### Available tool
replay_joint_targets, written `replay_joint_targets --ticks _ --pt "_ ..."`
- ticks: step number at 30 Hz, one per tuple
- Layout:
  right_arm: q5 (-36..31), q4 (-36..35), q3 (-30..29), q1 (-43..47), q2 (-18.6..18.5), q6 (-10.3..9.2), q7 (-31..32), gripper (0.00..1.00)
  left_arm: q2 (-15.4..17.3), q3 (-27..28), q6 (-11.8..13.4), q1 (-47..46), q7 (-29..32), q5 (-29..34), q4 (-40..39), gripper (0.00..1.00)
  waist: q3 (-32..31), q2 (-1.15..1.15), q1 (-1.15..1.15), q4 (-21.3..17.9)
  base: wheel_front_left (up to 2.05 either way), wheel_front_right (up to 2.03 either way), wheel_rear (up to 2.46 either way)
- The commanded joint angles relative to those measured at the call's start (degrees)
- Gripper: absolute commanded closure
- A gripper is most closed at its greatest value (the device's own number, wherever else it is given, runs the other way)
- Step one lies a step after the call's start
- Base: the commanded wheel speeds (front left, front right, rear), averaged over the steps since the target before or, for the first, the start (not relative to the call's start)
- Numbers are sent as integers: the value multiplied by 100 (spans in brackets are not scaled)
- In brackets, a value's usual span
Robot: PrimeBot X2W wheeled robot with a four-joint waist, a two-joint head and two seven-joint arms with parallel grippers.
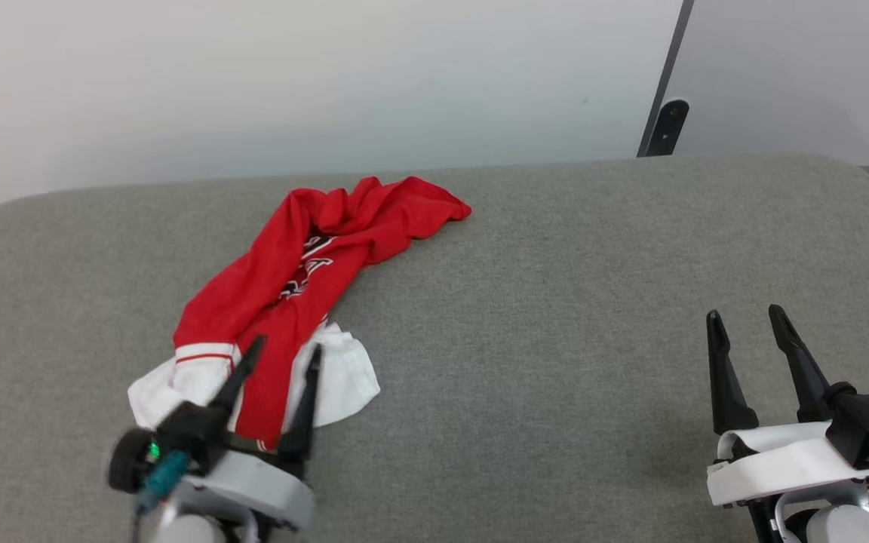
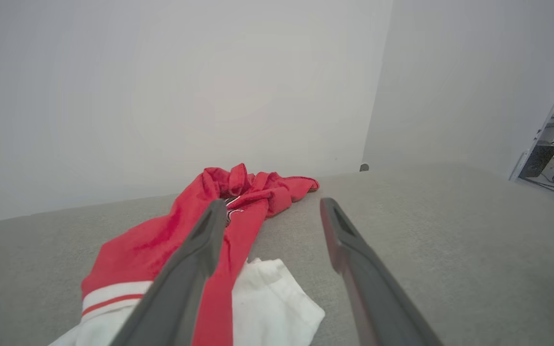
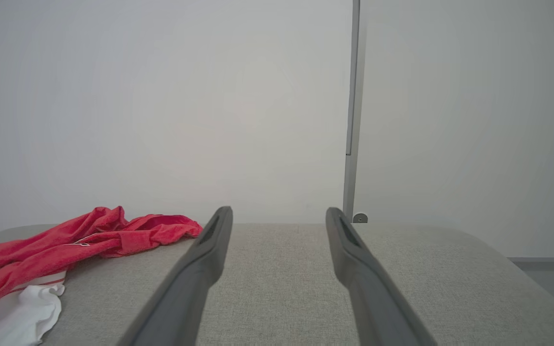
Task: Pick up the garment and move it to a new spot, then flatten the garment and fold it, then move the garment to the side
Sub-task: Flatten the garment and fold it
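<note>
One garment [image 1: 291,279], a red jersey-style T-shirt, lies crumpled in a long, loosely twisted band on the left half of the grey cloth-covered desk [image 1: 555,302]. Its far end is bunched near the desk's back edge, and the band runs from there down towards the robot's left. Black-and-white lettering [image 1: 306,271] shows partly among the folds in the middle. At the near end two white sleeves spread out: one sleeve [image 1: 170,385] on the left below a red-and-white striped trim [image 1: 204,354], the other sleeve [image 1: 344,377] on the right, with a red strip of cloth between them.

The left pincer [image 1: 287,347] is over this near end, its two dark fingers spread with nothing pinched between them. In the left wrist view the garment [image 2: 137,250] passes under the left pincer [image 2: 273,204]: one finger crosses the red cloth, the other lies over bare desk beside the white sleeve. Whether the fingers touch the cloth cannot be told.

The right pincer [image 1: 744,313] is well apart from the T-shirt, over bare desk at the lower right, its fingers likewise spread and empty. In the right wrist view the right pincer [image 3: 279,211] points at the back edge, and the garment [image 3: 41,250] lies far to one side.

A pale wall [image 1: 329,75] stands behind the desk, with a dark vertical strip [image 1: 664,121] on it.
</note>
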Motion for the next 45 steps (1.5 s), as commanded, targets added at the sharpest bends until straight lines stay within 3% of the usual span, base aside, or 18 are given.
replay_joint_targets --ticks 1,8,15,19,28,38,39,41,43,44,45 --pt "25 21 -42 -3 16 -6 -5 0 165 -7 -2 -137 0 5 123 0 37 0 0 -18 0 0 0" --pt "107 61 -57 1 23 -6 -6 0 947 -225 -2 -773 382 -368 621 0 151 0 0 -73 0 0 0" --pt "153 97 -44 -50 24 -6 -6 0 1666 -548 -2 -1312 1469 -1346 1054 0 271 0 0 -113 0 0 0" --pt "173 59 -77 -70 -20 -6 -6 0 1909 -688 -3 -1586 2330 -2027 1317 0 365 0 0 -94 0 0 0" --pt "185 2 -165 -65 -96 -6 -6 0 2177 -838 118 -2063 3981 -2531 1998 0 507 0 0 -39 0 0 0" --pt "210 25 -177 -111 -127 -6 -6 0 2125 -1125 346 -2413 5219 -2591 2184 0 621 0 0 -19 0 0 0" --pt "207 28 -176 -123 -128 -6 -6 0 2133 -1155 380 -2429 5333 -2582 2182 17 634 0 0 -20 0 0 0" --pt "218 41 -175 -135 -127 -6 -6 0 2160 -1198 455 -2460 5517 -2550 2168 32 656 0 0 -23 0 0 0" --pt "227 57 -170 -146 -128 -6 -6 0 2152 -1216 505 -2478 5713 -2597 2174 71 672 0 0 -26 0 0 0" --pt "231 60 -176 -158 -126 -6 -6 0 2153 -1222 528 -2479 5785 -2614 2166 97 679 0 0 -30 0 0 0" --pt "241 60 -179 -170 -122 -6 -5 0 2145 -1210 567 -2473 5833 -2641 2168 100 689 0 0 -35 0 0 0"
